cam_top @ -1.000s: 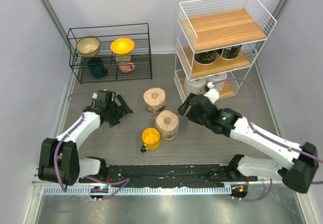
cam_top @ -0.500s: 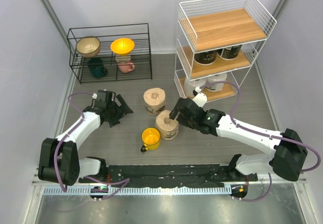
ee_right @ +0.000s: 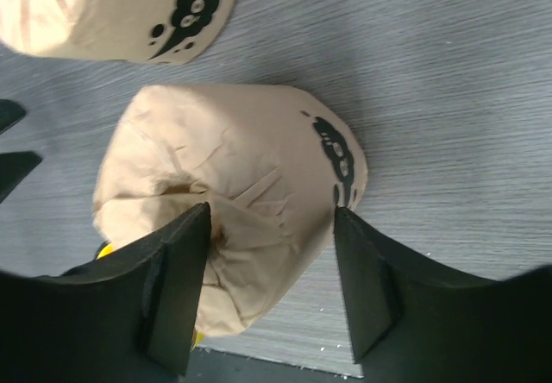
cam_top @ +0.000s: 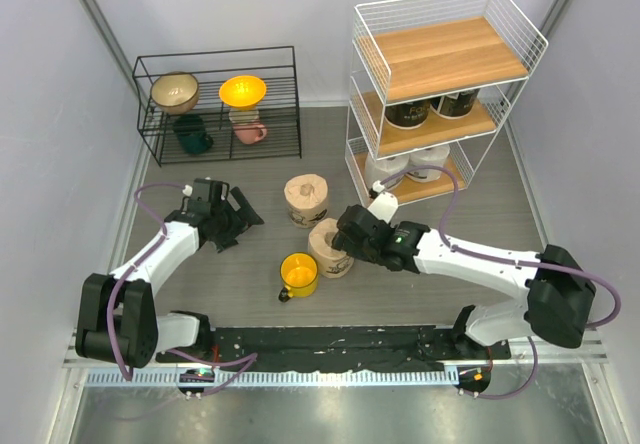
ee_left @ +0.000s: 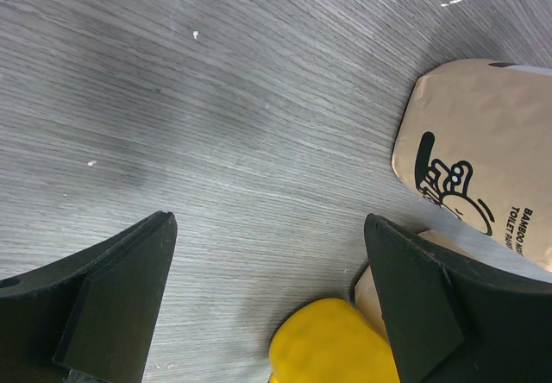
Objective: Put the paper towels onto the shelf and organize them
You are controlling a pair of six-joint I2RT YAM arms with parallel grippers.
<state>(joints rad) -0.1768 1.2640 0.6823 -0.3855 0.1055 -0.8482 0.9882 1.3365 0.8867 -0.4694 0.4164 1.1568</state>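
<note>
Two tan-brown toilet paper rolls stand on the table: a near one (cam_top: 330, 245) and a far one (cam_top: 306, 198). My right gripper (cam_top: 350, 234) is open just above the near roll (ee_right: 233, 210), one finger over its core and the other past its right side. The far roll (ee_right: 112, 8) shows at the top of the right wrist view. The white wire shelf (cam_top: 440, 84) holds two dark-wrapped rolls (cam_top: 432, 108) on the middle board and white rolls (cam_top: 405, 167) on the bottom board. My left gripper (cam_top: 243, 219) is open and empty over bare table left of the rolls (ee_left: 483, 159).
A yellow mug (cam_top: 298, 274) stands just left of the near roll; it also shows in the left wrist view (ee_left: 332, 344). A low black wire rack (cam_top: 220, 104) with bowls and mugs stands at the back left. The shelf's top board is bare.
My right arm has swung left from in front of the shelf and come down over the near tan roll. The left arm has not moved.
</note>
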